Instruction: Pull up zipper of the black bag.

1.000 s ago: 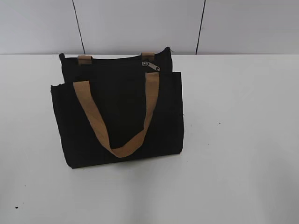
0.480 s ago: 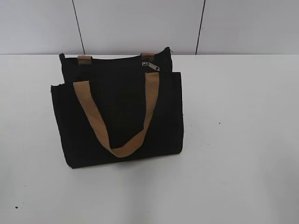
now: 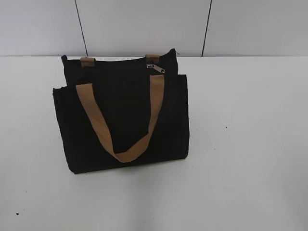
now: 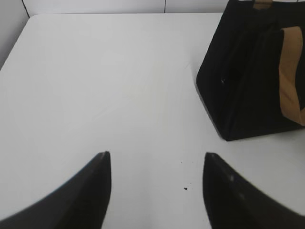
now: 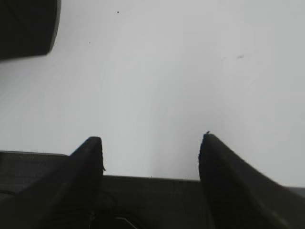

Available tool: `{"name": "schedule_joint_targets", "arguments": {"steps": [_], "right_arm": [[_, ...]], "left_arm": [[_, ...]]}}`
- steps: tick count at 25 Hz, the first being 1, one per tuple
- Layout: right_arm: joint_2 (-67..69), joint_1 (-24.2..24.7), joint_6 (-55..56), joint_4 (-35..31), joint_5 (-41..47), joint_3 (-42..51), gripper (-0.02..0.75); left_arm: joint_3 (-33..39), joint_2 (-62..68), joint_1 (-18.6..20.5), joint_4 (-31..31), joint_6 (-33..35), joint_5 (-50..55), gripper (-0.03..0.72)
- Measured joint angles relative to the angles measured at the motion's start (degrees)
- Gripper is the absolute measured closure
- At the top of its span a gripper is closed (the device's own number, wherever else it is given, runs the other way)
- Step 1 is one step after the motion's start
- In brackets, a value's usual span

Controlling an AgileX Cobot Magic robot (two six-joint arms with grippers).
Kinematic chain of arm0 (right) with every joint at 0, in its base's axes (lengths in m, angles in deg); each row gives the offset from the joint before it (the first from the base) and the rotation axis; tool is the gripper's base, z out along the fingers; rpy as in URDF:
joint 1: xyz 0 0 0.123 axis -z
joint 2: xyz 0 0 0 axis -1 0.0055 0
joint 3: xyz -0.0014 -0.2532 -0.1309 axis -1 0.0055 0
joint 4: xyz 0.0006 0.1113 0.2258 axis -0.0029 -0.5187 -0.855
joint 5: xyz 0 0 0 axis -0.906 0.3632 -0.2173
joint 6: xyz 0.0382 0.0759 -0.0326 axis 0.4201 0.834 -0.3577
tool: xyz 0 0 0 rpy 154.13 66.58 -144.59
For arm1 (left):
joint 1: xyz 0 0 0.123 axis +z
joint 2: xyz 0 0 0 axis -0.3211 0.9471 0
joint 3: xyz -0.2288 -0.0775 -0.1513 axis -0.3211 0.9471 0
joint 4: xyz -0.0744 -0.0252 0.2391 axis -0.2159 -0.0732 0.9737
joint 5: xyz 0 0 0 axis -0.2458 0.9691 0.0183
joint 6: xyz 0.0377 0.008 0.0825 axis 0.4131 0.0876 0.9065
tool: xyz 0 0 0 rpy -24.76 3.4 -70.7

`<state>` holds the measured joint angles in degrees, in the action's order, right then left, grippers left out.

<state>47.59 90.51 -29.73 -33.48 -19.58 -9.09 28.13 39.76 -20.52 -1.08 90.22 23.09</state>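
Note:
The black bag [image 3: 120, 120] stands upright on the white table, left of centre in the exterior view, with a tan strap handle [image 3: 122, 122] hanging over its front. The small silver zipper [image 3: 155, 67] sits at the top edge, near the bag's right end. No gripper shows in the exterior view. My left gripper [image 4: 155, 160] is open and empty above the bare table, and the black bag [image 4: 248, 81] stands ahead to its right. My right gripper [image 5: 150, 140] is open and empty near the table's front edge, with a corner of the black bag [image 5: 26, 26] at the upper left.
The white table [image 3: 245, 144] stretches around the bag. A pale wall with dark vertical seams [image 3: 206, 26] stands behind it. Small dark specks [image 4: 185, 188] lie on the table by my left gripper. A dark ledge [image 5: 152, 200] runs along the table's front edge.

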Motion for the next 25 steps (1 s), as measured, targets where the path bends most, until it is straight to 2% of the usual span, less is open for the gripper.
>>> {"name": "schedule_joint_targets", "arguments": {"steps": [8,25], "right_arm": [[-12.27,0.0,0.0,-0.21,-0.14,0.0,0.254],[-12.88,0.0,0.05,-0.48,-0.14,0.0,0.254]], "left_arm": [[0.0,-0.39,0.0,-0.06,0.0,-0.12,0.219],[0.0,-0.44,0.0,-0.11,0.0,-0.12,0.219]]}}
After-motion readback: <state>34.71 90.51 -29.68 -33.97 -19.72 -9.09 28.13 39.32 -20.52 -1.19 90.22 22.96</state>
